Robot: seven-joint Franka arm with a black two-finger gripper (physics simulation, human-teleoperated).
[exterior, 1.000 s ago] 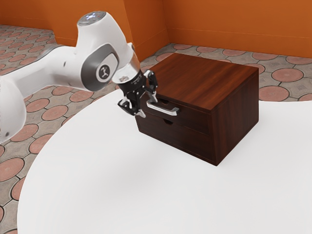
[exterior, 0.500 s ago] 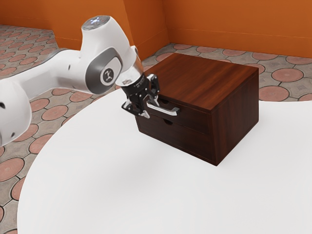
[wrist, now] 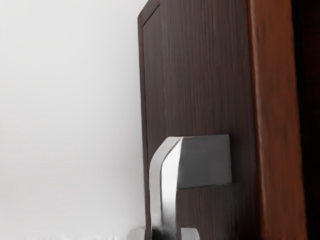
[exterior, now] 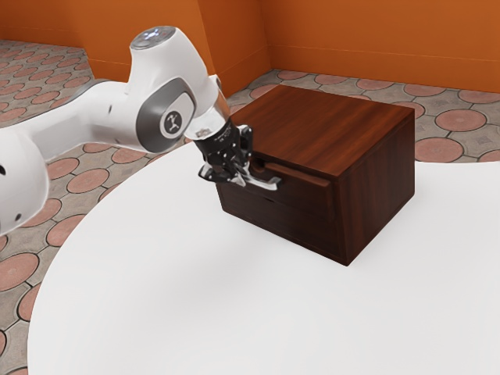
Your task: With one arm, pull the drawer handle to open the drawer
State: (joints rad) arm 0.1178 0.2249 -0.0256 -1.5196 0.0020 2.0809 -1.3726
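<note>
1. At the left of the exterior view my white arm (exterior: 117,117) comes in over the tiled floor (exterior: 47,180). It reaches toward the centre of the frame.
2. Just left of centre, the black gripper (exterior: 237,173) sits at the left end of the silver drawer handle (exterior: 264,183). Its fingers are drawn in narrow, one on each side of the bar, so I read it as clamped on the handle.
3. The handle runs to the right from the gripper across the front of the upper drawer (exterior: 301,195), in the centre of the frame.
4. In the wrist view the handle (wrist: 170,190) rises off the dark wood front directly ahead of my hand. Two small grey stubs (wrist: 189,232) flank its leg at the hand's end. They are cut off, and I cannot tell what they are.
5. The upper drawer belongs to a dark wooden cabinet (exterior: 336,125) standing right of centre on the round white table (exterior: 234,312).
6. The drawer front looks slightly out of the cabinet face, with a narrow dark slit behind its top edge. I cannot see anything inside it.
7. The lower drawer (exterior: 273,215) sits flush and closed, so its contents are hidden.
8. An orange wall (exterior: 375,31) runs across the upper right.
</note>
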